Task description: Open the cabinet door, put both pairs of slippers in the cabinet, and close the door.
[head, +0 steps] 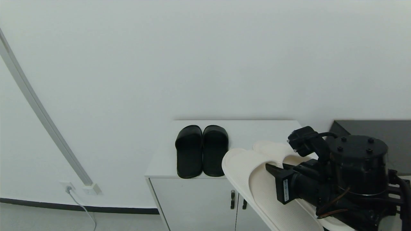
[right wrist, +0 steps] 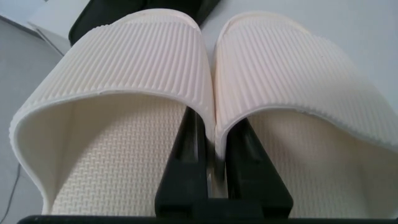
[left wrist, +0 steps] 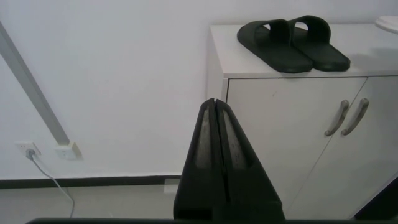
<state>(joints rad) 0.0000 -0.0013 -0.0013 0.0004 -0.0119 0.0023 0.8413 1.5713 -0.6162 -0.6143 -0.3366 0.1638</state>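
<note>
- The right arm (head: 353, 166) is holding the cream slippers (head: 244, 170) in front of the right part of the cabinet (head: 192, 199). The pair is hanging tilted, with the toe ends up near the cabinet top (head: 257, 128) and the heels lower, in front of the doors.
- The right jaws are clamping the two inner side walls of the cream slippers together, so both are coming along side by side in one grip.
- The left jaws are sitting pressed shut with nothing between them. They are hanging low to the left of the cabinet, facing its front.
- The black slippers (head: 201, 150) are lying side by side on the cabinet top, near its front edge and left of the cream pair.
- Both doors are looking shut, with the two handles (head: 237, 200) standing close together at the middle seam.
- Judging from this, the step in hand is carrying the first pair, while the door-opening is not yet done.
- The next move is probably calling for the free left arm to part its jaws, take the nearer handle and swing that door wide. The right arm would be keeping the cream pair out of the door's path.
- The risk is lying in the thin pinch on soft walls: a tilt could be letting one slipper slide out.
</note>
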